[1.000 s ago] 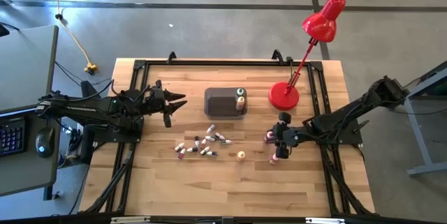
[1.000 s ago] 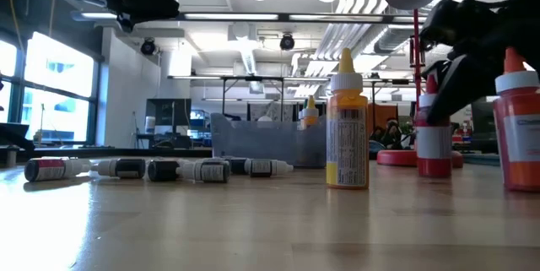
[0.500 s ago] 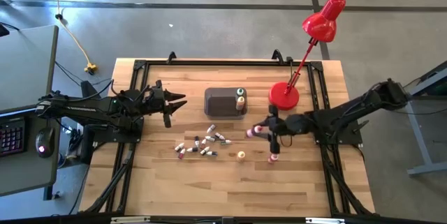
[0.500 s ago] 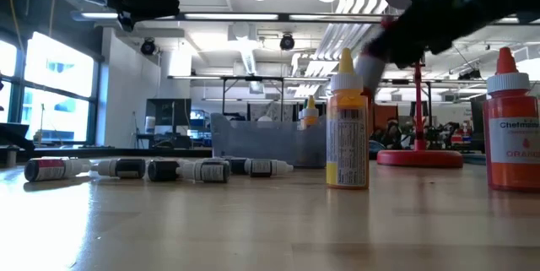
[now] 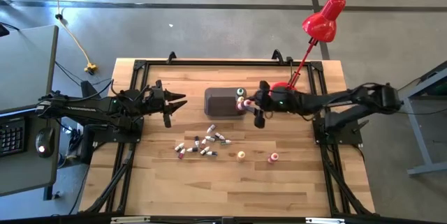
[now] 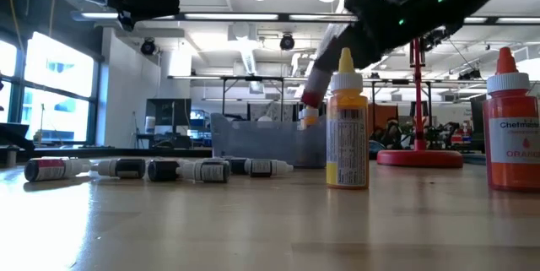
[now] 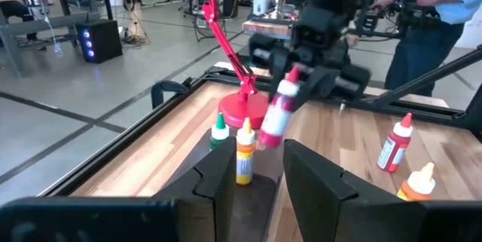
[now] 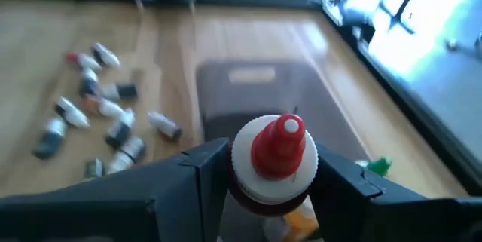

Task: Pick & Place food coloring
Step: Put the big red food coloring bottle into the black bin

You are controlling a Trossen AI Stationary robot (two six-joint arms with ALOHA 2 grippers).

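A red-capped food coloring bottle [image 8: 278, 148] hangs over the right end of the dark grey bin [image 5: 222, 102], with my right gripper [image 5: 248, 104] shut on it. A green-topped bottle [image 7: 219, 130] and a yellow one [image 7: 245, 151] stand upright in the bin. Several slim vials [image 5: 201, 143] lie on their sides on the table near the bin's front. A yellow bottle [image 5: 241, 155] and an orange one [image 5: 273, 158] stand upright nearer the front edge. My left gripper [image 5: 176, 103] hovers open at the left, level, pointing at the bin. My right gripper pinches the bottle's body just behind its white collar [image 8: 265, 185] between its two fingers [image 8: 202, 168]. The fingers come from the table's right, slanting down, and the bottle slants between them. It is lifted clear, tilted with its base down toward the bin.
A red desk lamp stands with its base [image 5: 284, 96] just right of the bin, close behind my right arm. Black frame rails [image 5: 133, 77] run along the table's sides. A person [image 7: 437, 16] stands beyond the table's right side.
My right gripper has risen from the table's near right and swung left and toward the far edge, to the bin's right end. The red-capped bottle went with it, lifted clear and tipped from upright to a slant. The orange bottle stayed where it stood.
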